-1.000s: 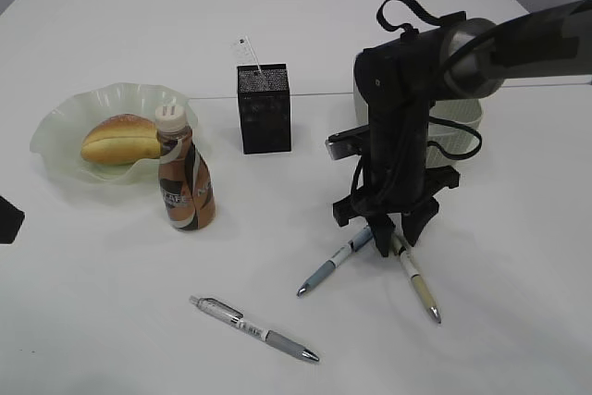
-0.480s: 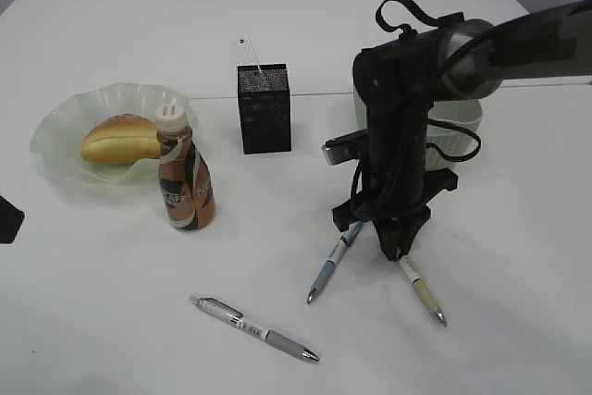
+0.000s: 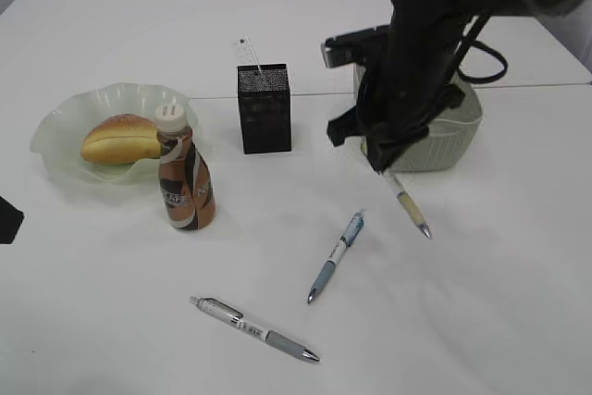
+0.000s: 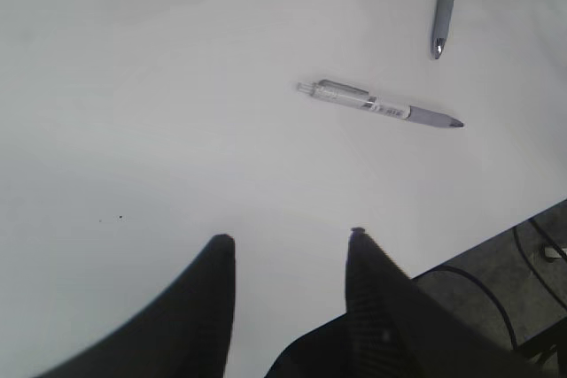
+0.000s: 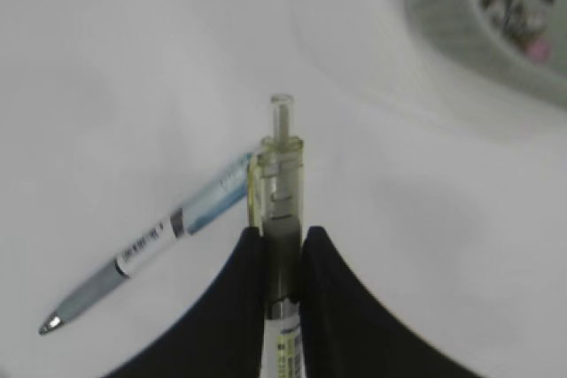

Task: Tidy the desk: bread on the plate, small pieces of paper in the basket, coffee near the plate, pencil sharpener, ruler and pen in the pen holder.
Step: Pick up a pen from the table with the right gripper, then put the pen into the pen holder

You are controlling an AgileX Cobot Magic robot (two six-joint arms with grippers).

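My right gripper is shut on a yellow-green pen, which hangs tip-down above the desk in front of the basket. In the right wrist view the pen sits clamped between the fingers. A blue pen and a grey pen lie flat on the desk. The ruler stands in the black pen holder. The bread lies on the plate, with the coffee beside it. My left gripper hovers open and empty near the grey pen. The pencil sharpener is not visible.
The basket holds blurred crumpled bits, too unclear to name. A seam crosses the desk behind the pen holder. In the left wrist view the desk's front edge runs at the lower right, with cables below it.
My right gripper has shut on the yellow-green pen and lifted it up and back toward the basket. The blue pen shifted slightly. The left gripper has not moved.
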